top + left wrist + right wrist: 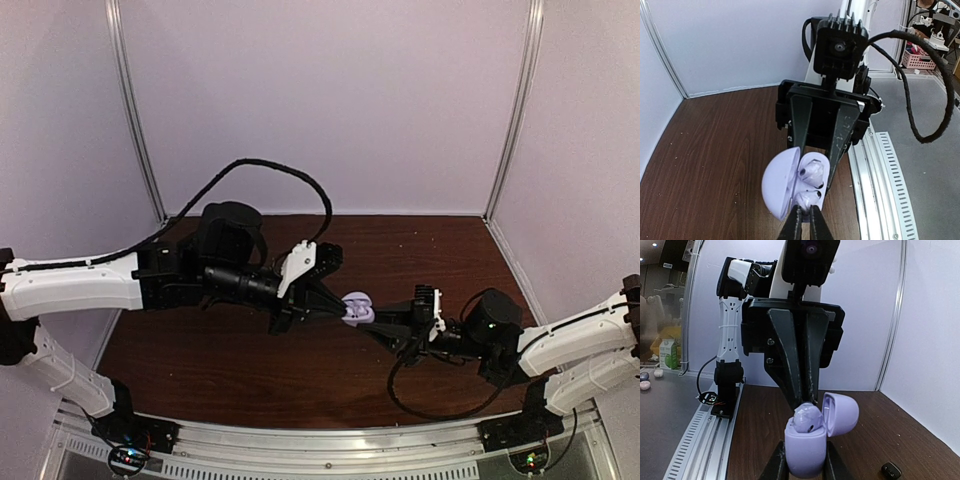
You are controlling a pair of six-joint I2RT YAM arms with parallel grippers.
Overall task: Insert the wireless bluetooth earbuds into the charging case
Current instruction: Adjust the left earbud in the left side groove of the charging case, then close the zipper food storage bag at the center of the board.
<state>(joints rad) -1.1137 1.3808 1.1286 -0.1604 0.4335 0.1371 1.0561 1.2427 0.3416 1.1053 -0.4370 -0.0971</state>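
Note:
The lavender charging case (pixel 357 308) hangs above the middle of the table, held between the two arms. My right gripper (pixel 805 466) is shut on its base (pixel 806 450), and the lid (pixel 841 414) stands open to the back. In the left wrist view the lid (pixel 777 182) opens to the left, and two pale earbuds sit in the base. One earbud (pixel 815 172) lies in the far socket. The near earbud (pixel 808 196) is pinched at its lower end by my left gripper (pixel 805 220), which is shut on it. The right gripper's fingers (pixel 842 131) flank the case from behind.
A small black oval object (pixel 891 470) lies on the brown table (pixel 220 350) to the back left of the case. A slotted aluminium rail (pixel 880 175) runs along the near edge. White walls close off the back and sides. A black cable (pixel 430 405) loops under the right arm.

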